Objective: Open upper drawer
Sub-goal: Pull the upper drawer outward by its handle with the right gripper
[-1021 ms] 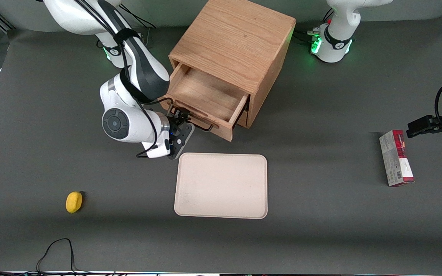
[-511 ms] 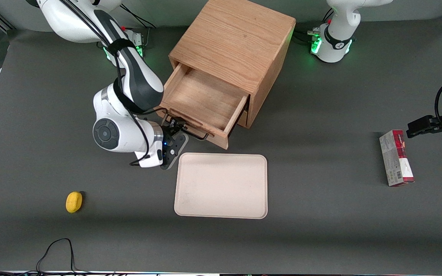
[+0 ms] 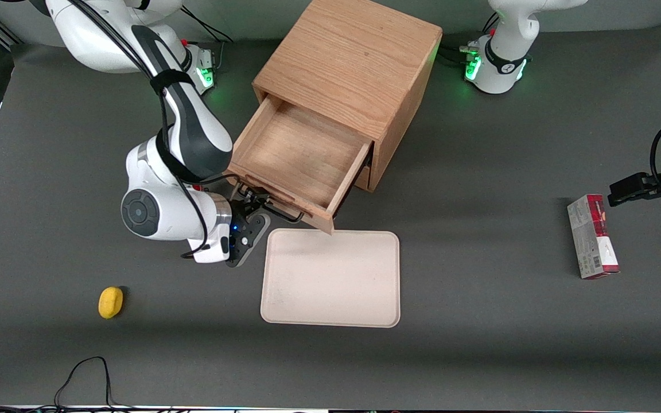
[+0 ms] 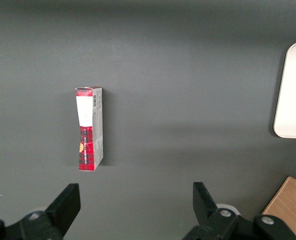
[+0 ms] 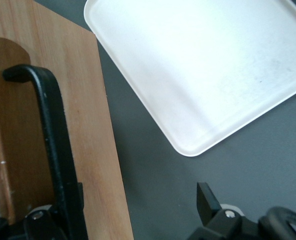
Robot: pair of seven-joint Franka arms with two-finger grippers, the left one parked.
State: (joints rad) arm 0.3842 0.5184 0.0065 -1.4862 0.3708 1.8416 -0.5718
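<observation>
The working right arm reaches down from its base and bends at the wrist, so that the gripper [image 3: 253, 202] sits level with the front panel of the upper drawer [image 3: 299, 155], at the end of the panel nearer the working arm's base. In the front view the fingers [image 3: 245, 195] meet the thin black handle [image 3: 276, 211] at that end. In the right wrist view the handle [image 5: 55, 145] runs close along one finger, while the other finger [image 5: 207, 199] stands well apart from it over the tabletop [image 5: 153, 185]; the fingers are therefore spread wide, and whether either presses on the bar cannot be told.

The upper drawer stands pulled far out of the oak cabinet [image 3: 350, 60], its plain wooden interior showing. Its front corner overhangs the edge of the tray [image 3: 330, 278].

Count of things on the tabletop [image 3: 479, 321]: one cabinet; one cream rectangular tray, nearer the front camera than the cabinet; one small yellow object [image 3: 111, 302], toward the working arm's end; one red and white box [image 3: 592, 236], lying flat toward the parked arm's end, also seen in the left wrist view [image 4: 89, 128].
</observation>
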